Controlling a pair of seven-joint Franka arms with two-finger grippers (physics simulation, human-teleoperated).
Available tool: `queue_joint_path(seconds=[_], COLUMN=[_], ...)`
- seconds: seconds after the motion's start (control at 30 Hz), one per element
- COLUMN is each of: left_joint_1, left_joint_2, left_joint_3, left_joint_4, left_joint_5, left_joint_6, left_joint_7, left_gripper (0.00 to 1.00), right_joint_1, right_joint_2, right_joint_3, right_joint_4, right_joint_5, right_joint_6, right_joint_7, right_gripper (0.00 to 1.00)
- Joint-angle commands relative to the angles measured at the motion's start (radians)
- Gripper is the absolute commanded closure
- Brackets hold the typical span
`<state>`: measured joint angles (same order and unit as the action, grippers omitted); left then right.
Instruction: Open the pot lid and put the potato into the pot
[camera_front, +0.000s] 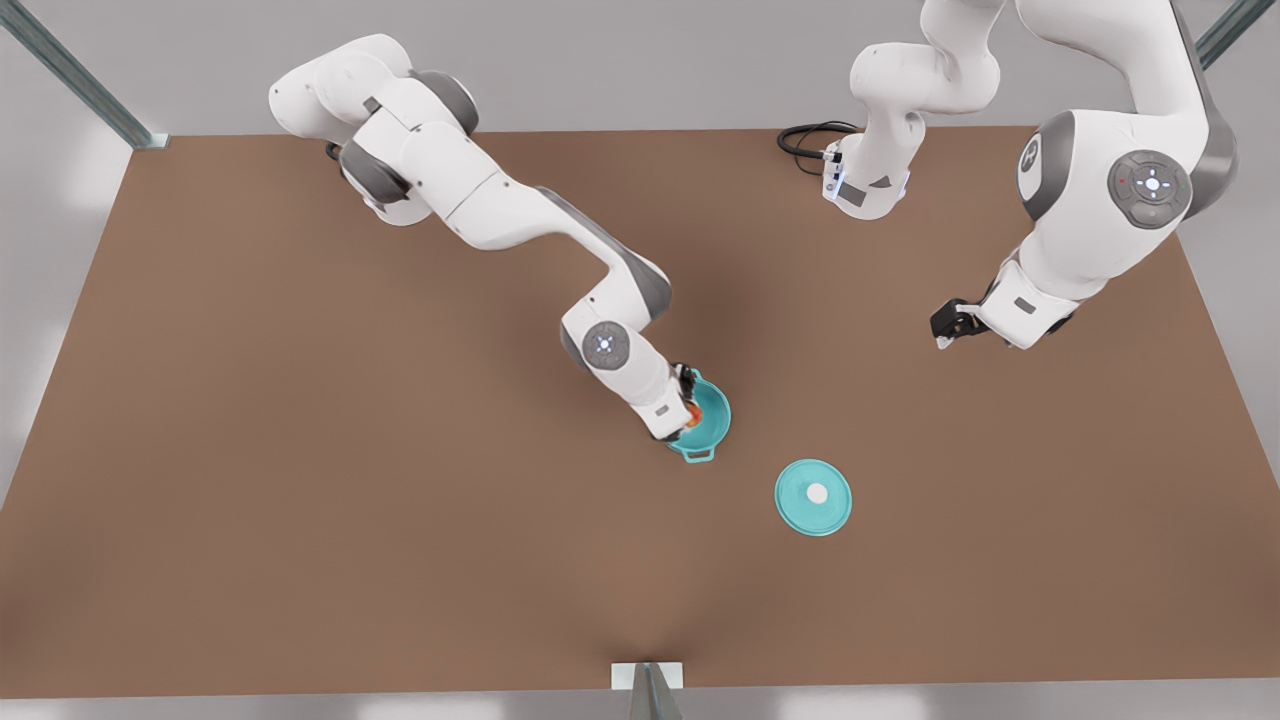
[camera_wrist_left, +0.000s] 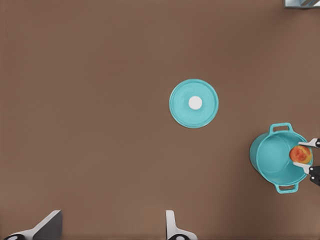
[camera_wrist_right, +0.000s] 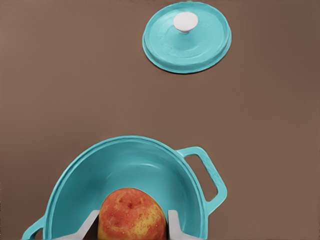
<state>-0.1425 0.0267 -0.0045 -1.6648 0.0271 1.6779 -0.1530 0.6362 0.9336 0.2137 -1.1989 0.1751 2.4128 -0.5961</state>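
So your potato (camera_wrist_right: 131, 214) is pinched tight in the right pincer (camera_front: 688, 404), hanging just over the open pot (camera_front: 706, 418) near its rim. The pot lid (camera_front: 813, 496) lies flat on the worktop (camera_front: 300, 500) beside the pot, knob up. Your left pincer (camera_front: 948, 325) hovers well apart, fingers spread and holding nothing.
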Motion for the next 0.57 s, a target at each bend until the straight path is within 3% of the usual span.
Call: queue_joint_path(seconds=[0.0, 0.07, 0.1, 0.23, 0.27, 0.37, 0.4, 0.53], left_joint_1=[-0.003, -0.003, -0.003, -0.003, -0.005, -0.003, -0.006, -0.005], left_joint_2=[-0.001, -0.002, -0.002, 0.002, 0.015, 0.084, 0.096, 0.096], left_joint_3=[0.001, 0.001, 0.003, 0.003, -0.002, -0.002, -0.002, 0.000], left_joint_4=[0.000, 0.000, 0.000, 0.007, 0.031, 0.135, 0.135, 0.140], left_joint_5=[0.002, 0.002, 0.002, 0.000, 0.002, -0.012, -0.010, -0.012], left_joint_6=[-0.003, -0.004, -0.004, -0.003, -0.001, 0.000, -0.001, -0.001], left_joint_7=[0.003, 0.003, 0.003, 0.001, -0.017, -0.065, -0.076, -0.074], left_gripper=[0.00, 0.00, 0.00, 0.00, 0.00, 0.00, 0.00, 0.00], right_joint_1=[0.010, 0.011, 0.011, 0.010, 0.000, -0.219, -0.312, -0.454], right_joint_2=[-0.001, -0.001, -0.001, -0.006, -0.074, -0.318, -0.371, -0.525], right_joint_3=[0.001, 0.000, -0.003, -0.014, -0.103, -0.382, -0.435, -0.441], right_joint_4=[0.004, 0.005, 0.005, 0.005, 0.001, -0.007, -0.016, -0.235], right_joint_5=[-0.002, -0.002, 0.000, -0.002, 0.000, 0.000, -0.006, -0.012], right_joint_6=[0.019, 0.020, 0.022, 0.017, -0.030, -0.762, -0.868, -0.887], right_joint_7=[0.157, 0.157, 0.154, 0.153, 0.154, 0.159, 0.157, 0.154], right_gripper=[0.44, 0.37, 0.00, 0.00, 0.00, 0.00, 0.00, 0.00])
